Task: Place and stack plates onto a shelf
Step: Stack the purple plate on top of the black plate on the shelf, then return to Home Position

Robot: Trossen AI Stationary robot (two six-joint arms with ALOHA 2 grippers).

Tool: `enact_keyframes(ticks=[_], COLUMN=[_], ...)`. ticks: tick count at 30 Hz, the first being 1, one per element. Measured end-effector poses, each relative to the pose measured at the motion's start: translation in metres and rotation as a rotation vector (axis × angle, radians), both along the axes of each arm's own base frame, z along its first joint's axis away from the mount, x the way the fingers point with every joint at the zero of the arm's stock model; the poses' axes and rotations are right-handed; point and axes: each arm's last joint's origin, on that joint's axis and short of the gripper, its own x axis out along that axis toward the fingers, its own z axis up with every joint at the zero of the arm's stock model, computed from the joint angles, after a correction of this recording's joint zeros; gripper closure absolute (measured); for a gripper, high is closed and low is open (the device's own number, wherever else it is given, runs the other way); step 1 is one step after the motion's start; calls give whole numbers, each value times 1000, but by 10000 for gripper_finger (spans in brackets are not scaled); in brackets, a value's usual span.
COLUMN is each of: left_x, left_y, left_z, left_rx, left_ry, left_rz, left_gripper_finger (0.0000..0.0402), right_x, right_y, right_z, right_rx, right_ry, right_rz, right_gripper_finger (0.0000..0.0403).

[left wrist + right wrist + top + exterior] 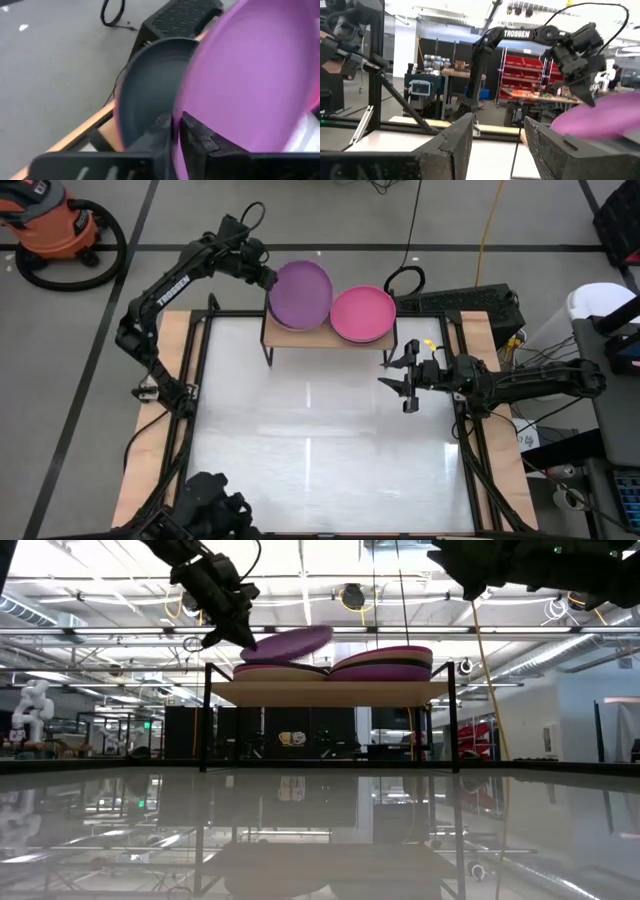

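Purple plate [300, 293] is pinched at its rim between the left gripper [268, 277] fingers, tilted over the shelf [300, 337] stack; next, lower and release. Right gripper [405, 383] waits, fingers apart.

The purple plate [300, 293] and magenta plate [362, 313] look smooth and matt. The shelf [290, 337] is pale wood on thin black metal legs. The tabletop [320, 440], centre frame, is glossy white with bare wooden edges, mirroring the ceiling lights.
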Motion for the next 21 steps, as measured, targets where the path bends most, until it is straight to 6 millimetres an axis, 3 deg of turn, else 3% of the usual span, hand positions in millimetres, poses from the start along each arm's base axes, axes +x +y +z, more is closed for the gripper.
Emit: enact_keyframes(ticks=[10,14,17,21], left_x=[0,-8,-20,-36], left_y=[-2,-12,-37,-101], left_z=[4,22,51,84], left_rx=[106,169,287,476], left_ry=[25,-8,-61,-151], left_rz=[-68,-82,-155,-300], left_gripper_finger=[278,248,247,273], right_x=[-1,-1,-1,-7], right_y=[0,0,0,0], right_z=[5,3,1,1], right_rx=[-42,-42,-44,-56], right_ry=[-52,-27,-4,25], right_rz=[-10,-10,-10,-25], right_gripper_finger=[243,243,243,243])
